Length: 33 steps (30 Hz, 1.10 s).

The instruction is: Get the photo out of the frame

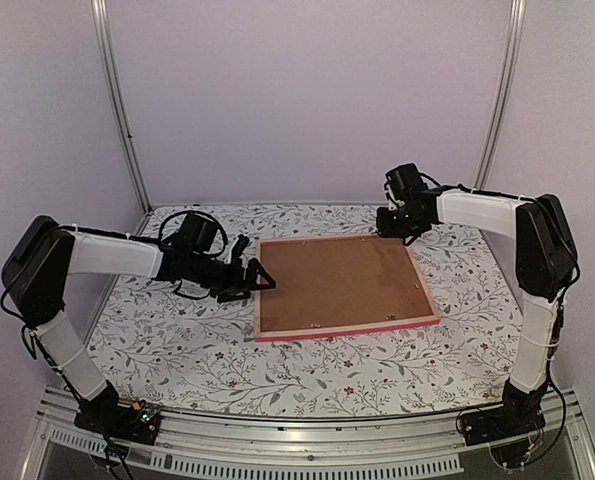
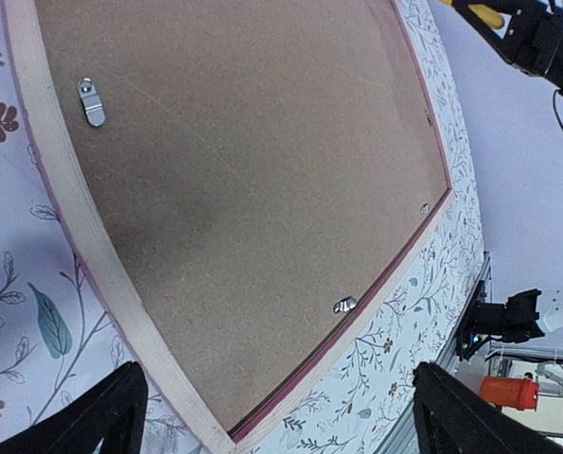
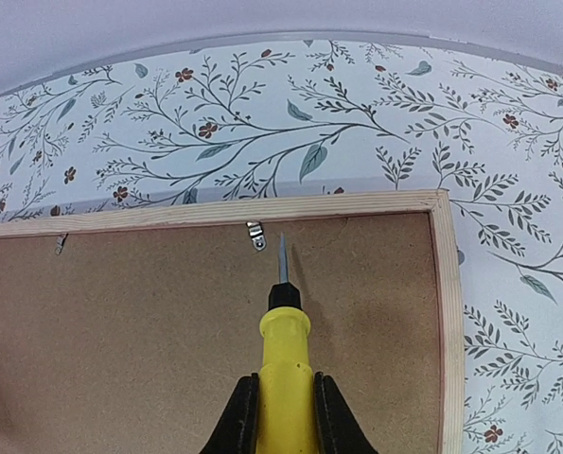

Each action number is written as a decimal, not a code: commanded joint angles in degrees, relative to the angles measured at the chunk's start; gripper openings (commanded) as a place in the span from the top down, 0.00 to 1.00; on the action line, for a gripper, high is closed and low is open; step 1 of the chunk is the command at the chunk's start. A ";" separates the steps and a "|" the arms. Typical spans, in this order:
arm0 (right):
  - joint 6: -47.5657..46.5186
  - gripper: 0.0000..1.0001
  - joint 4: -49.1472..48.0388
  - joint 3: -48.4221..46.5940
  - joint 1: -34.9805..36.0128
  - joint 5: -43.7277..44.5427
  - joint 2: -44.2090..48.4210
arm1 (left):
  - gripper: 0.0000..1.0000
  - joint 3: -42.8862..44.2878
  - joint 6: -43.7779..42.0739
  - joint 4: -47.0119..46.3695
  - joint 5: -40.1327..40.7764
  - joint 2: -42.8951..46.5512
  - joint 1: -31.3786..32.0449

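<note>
- frame (image 1: 347, 327) lies flat mid-bench, back side up; pink edge shows along the near side, pale wood rim round the back
- brown backing board (image 1: 342, 280) fills the frame; photo hidden under it, not visible
- frame looks wider than deep, long sides running left-right across the bench (image 1: 177, 340), slightly skewed, near right corner reaching furthest out
- small metal clips sit on the board along the rim: one mid far edge (image 3: 255, 235), another further along that edge (image 3: 61, 244), more seen from the left wrist (image 2: 91, 100)
- floral bench surface bare on all four sides of the frame; widest strip left and near, narrower far and right
- right tool (image 3: 283, 416) is over the far right part of the frame, narrow, clamped on a yellow-handled screwdriver (image 3: 283, 331)
- screwdriver blade points at the far edge, tip just beside the mid far clip; contact with the board cannot be told
- left tool (image 1: 260, 281) is just beside the frame's left edge, spread wide, holding nothing; its fingers (image 2: 92, 421) are low over the bench partway along that edge
- walls close the back and both sides; metal rail (image 1: 307, 435) along the near bench edge
</note>
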State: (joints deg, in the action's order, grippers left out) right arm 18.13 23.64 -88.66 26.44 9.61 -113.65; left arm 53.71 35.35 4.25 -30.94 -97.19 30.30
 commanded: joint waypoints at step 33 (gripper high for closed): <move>4.66 1.00 -6.41 -2.97 -1.35 -8.04 -7.86 | 0.01 2.27 -1.17 0.00 1.00 -1.72 -1.65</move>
State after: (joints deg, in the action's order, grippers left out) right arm 22.33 17.98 -90.59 25.41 5.15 -119.87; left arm 56.29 35.11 4.21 -29.93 -97.82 29.34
